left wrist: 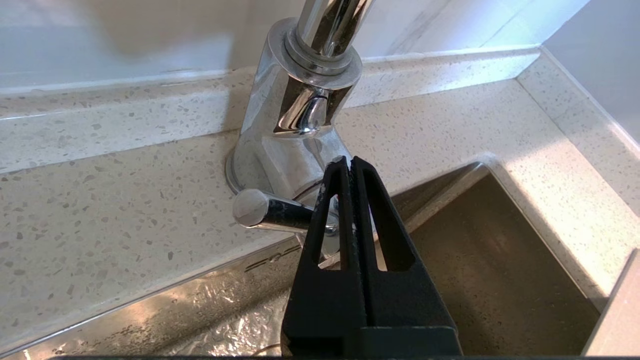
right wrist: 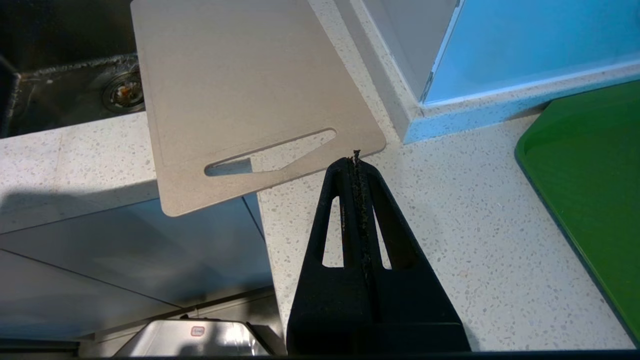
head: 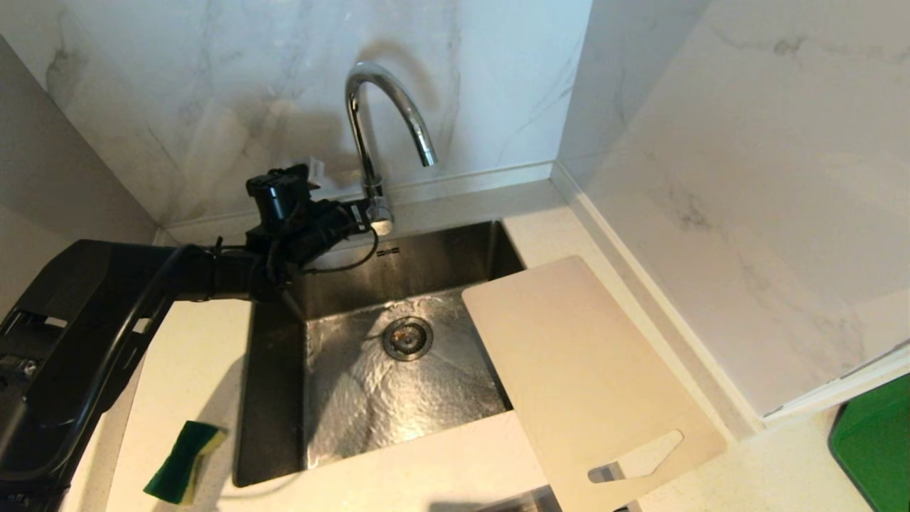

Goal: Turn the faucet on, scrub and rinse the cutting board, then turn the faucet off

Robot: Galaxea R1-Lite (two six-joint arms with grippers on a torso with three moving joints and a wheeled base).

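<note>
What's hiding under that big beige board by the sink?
The cutting board rests on the speckled counter, one end hanging over the sink. Counter shows through its handle slot. Anything else beneath is covered.

Green-yellow sponge [head: 186, 461] on counter [head: 192, 370] left of steel sink [head: 370, 384], green slab [head: 876, 444] far right, marble wall [head: 746, 178].
</note>
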